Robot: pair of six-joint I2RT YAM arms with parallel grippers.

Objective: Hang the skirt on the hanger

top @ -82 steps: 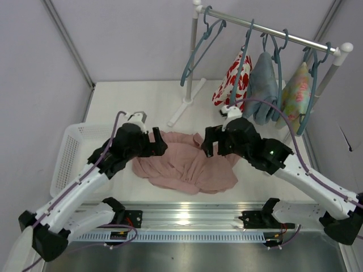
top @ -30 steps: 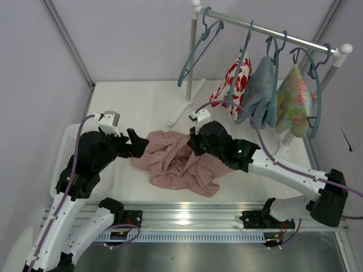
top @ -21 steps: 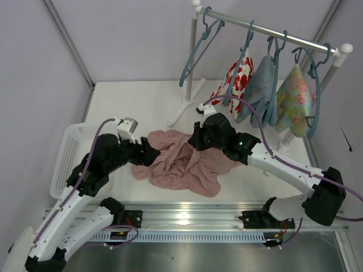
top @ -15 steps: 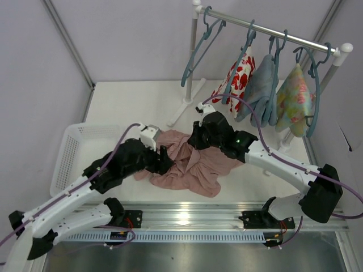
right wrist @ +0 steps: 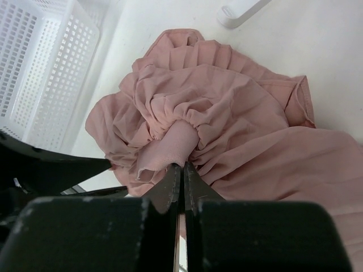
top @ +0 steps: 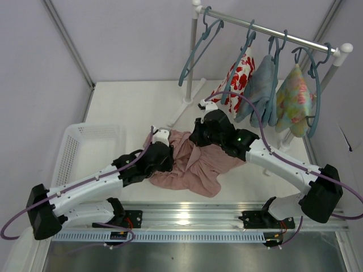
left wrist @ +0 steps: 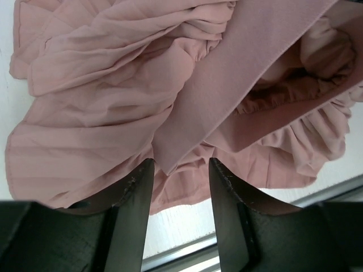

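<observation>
The skirt (top: 193, 167) lies on the table (top: 136, 102) near its front, right of the basket (top: 85, 127) (at the left edge). Behind stands the rack (top: 300, 41); the hanger (top: 195, 52) hangs leftmost, three garments (top: 264, 85) to its right.

Overhead view faces down; both wrist views (very close) share the skirt (left wrist: 102, 113).

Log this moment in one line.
right gripper: shut on skirt | left gripper: open, astride skirt fold | hanger: bare on rail

Bright, even, diffuse light from above; soft shadows only. Glare on the metal rail (top: 187, 216) along the table's (top: 136, 99) near edge. Wrist views: close-up fingers (left wrist: 133, 221) dark, slightly soft.
</observation>
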